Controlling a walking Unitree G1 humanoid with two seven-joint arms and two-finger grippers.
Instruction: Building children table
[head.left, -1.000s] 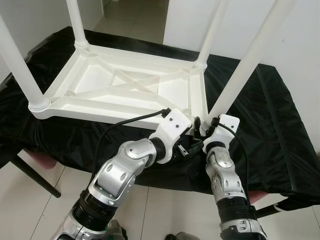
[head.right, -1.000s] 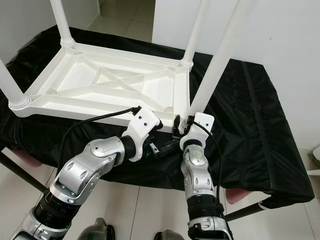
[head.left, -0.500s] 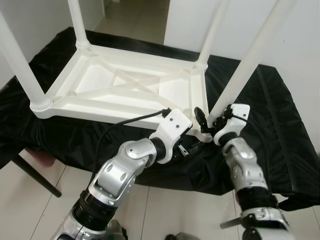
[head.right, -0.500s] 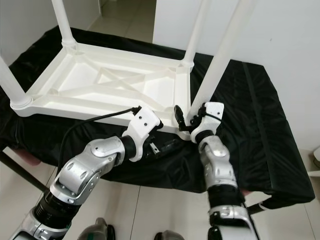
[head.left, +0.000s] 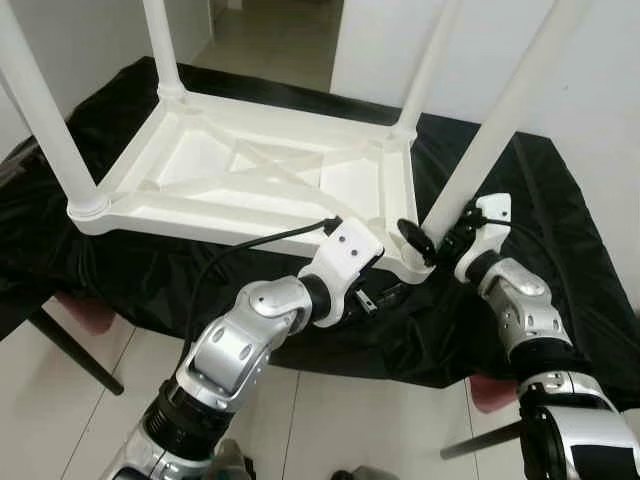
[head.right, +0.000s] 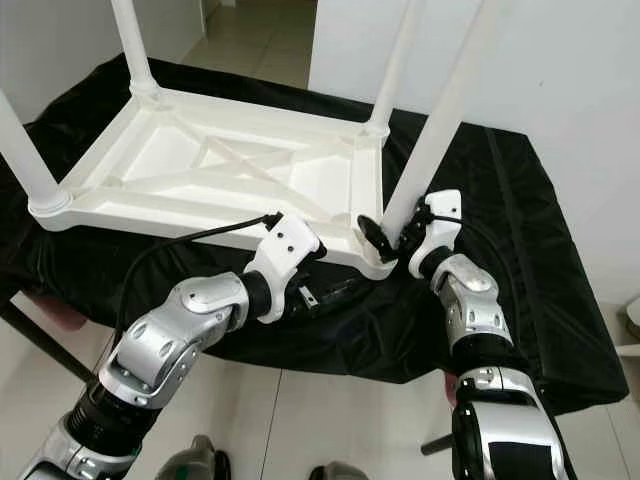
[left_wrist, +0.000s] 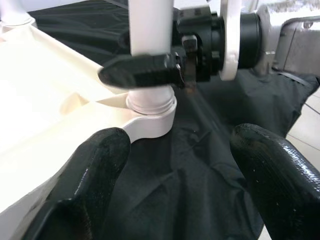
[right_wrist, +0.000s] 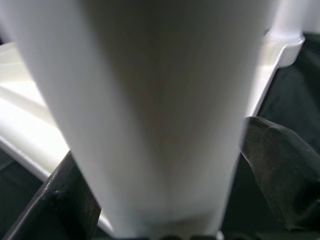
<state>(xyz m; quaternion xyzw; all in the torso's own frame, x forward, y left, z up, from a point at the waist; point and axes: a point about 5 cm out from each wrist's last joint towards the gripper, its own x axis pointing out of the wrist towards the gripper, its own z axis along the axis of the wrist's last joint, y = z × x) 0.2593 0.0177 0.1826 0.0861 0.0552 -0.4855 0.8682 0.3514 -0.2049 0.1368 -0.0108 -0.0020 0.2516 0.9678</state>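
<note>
Both arms silver metal w/ rounded segmented joints, black bands at elbows. White plastic wrist housings; black cable loops from left wrist housing back along forearm. Left pincer (left_wrist: 175, 175): two thick glossy black fingers. Right pincer (head.left: 428, 240): matte black fingers, black motor block, white collar, small screws.

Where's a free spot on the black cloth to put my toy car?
The widest bare black cloth lies to the right of the upside-down white table, out toward the edge. It is crowded at the near right leg, where the right gripper and left gripper work.
</note>
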